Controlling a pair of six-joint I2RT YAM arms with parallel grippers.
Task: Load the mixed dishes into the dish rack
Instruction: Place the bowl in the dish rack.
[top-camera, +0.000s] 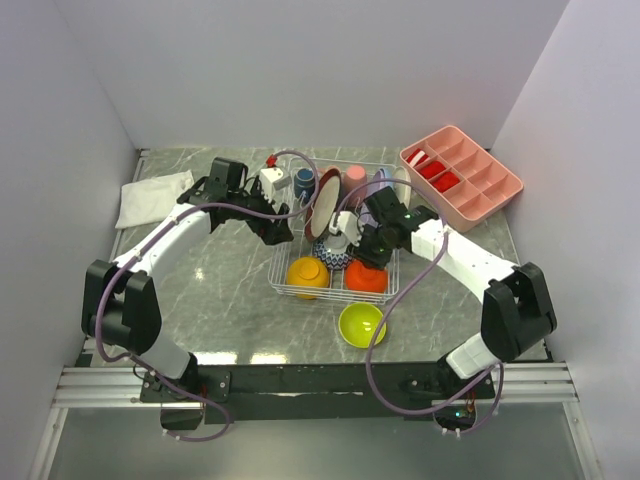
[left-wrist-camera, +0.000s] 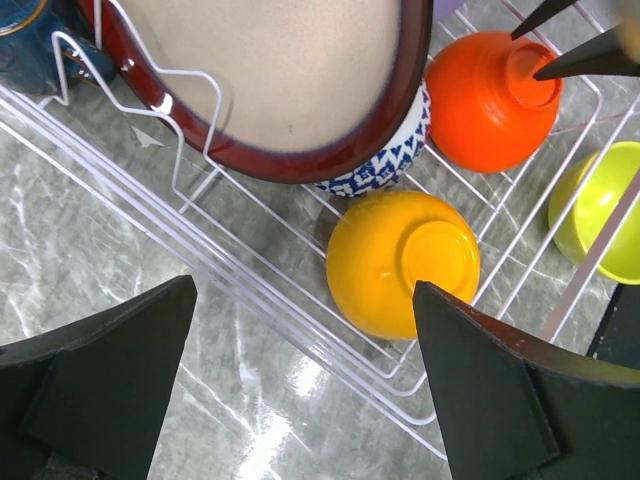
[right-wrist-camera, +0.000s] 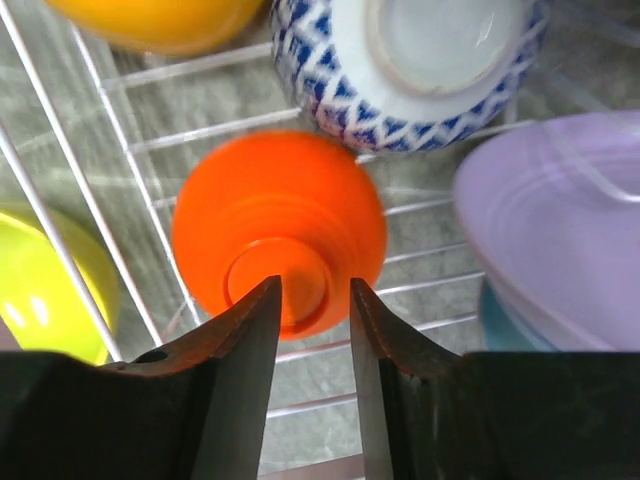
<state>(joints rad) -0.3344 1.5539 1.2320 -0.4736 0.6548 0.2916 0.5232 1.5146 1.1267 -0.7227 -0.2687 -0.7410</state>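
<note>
The white wire dish rack (top-camera: 283, 262) stands mid-table. It holds an orange-yellow bowl (top-camera: 307, 273), a red-orange bowl (top-camera: 366, 276) and a blue-patterned bowl (top-camera: 335, 255), all upside down. A dark-red-rimmed plate (top-camera: 325, 200), a lavender plate (top-camera: 380, 188), a navy cup (top-camera: 304, 182) and a pink cup (top-camera: 354, 178) also stand in it. A lime bowl (top-camera: 361, 323) sits on the table in front of the rack. My left gripper (left-wrist-camera: 303, 285) is wide open and empty over the rack's left rim (left-wrist-camera: 250, 290), beside the orange-yellow bowl (left-wrist-camera: 400, 262). My right gripper (right-wrist-camera: 315, 285) hovers over the red-orange bowl's foot (right-wrist-camera: 275, 235), its jaws a narrow gap apart and holding nothing.
A pink compartment tray (top-camera: 462, 176) with red items stands at the back right. A white folded cloth (top-camera: 152, 197) lies at the back left. Grey walls close in three sides. Cables loop over both arms.
</note>
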